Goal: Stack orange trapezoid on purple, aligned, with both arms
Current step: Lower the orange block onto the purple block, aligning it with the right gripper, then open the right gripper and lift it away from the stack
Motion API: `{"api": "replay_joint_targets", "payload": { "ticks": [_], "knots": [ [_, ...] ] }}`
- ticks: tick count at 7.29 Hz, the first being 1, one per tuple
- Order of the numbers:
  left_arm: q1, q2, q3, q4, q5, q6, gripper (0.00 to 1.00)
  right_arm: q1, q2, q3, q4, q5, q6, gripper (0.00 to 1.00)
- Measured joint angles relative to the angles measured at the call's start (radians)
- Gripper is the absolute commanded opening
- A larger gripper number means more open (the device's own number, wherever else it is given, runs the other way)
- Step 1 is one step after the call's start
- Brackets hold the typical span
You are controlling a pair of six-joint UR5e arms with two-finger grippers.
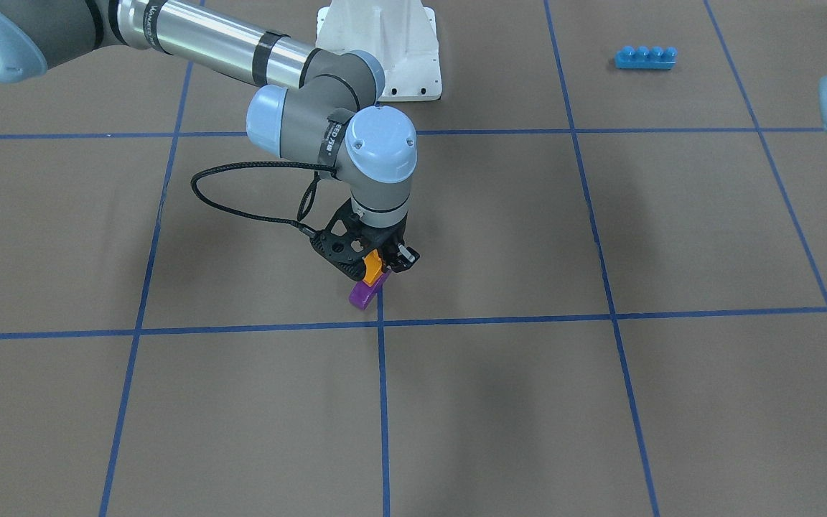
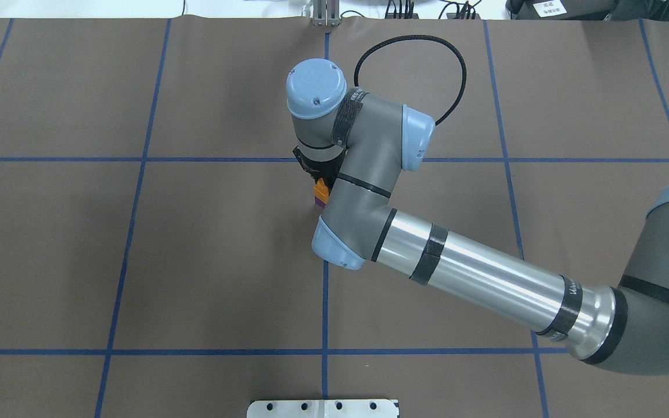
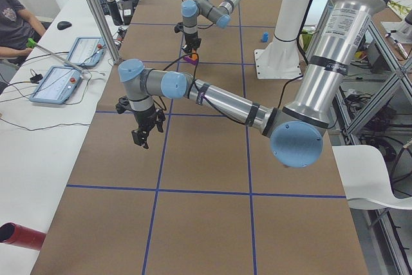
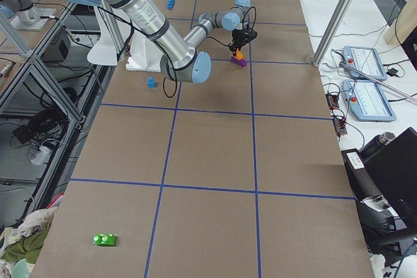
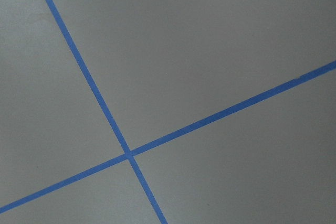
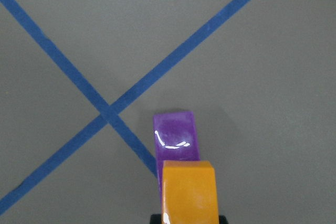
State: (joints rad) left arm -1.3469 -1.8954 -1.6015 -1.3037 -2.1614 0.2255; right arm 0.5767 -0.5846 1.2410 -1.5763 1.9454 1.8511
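Beside tape crossing point(image 1: 381, 321), right end effector point(image 1: 379, 270) holding orange trapezoid point(image 1: 372, 265) over purple point(image 1: 364, 294)

Glossy purple block point(image 1: 362, 294); orange trapezoid point(image 1: 372, 267); brown table point(image 1: 600, 402), blue tape grid point(image 1: 528, 317).

Even, bright light; soft shadows.

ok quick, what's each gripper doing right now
left gripper: open, empty
right gripper: closed, holding the orange trapezoid
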Motion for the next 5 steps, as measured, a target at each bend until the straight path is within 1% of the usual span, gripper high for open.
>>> {"api": "replay_joint_targets", "payload": {
  "ticks": [1, 3, 5],
  "knots": [
    [0.000, -0.001, 0.000, 0.000, 0.000, 0.000, 1.00, 0.001, -0.001, 0.003, 0.005, 0.001, -0.002, 1.00],
    [0.000, -0.003, 0.000, 0.000, 0.000, 0.000, 1.00, 0.023, 0.001, 0.038, 0.009, 0.012, -0.004, 1.00],
    [0.000, -0.007, -0.002, 0.000, 0.000, 0.003, 1.00, 0.063, 0.001, 0.115, -0.037, 0.042, -0.004, 1.00]
  ]
}}
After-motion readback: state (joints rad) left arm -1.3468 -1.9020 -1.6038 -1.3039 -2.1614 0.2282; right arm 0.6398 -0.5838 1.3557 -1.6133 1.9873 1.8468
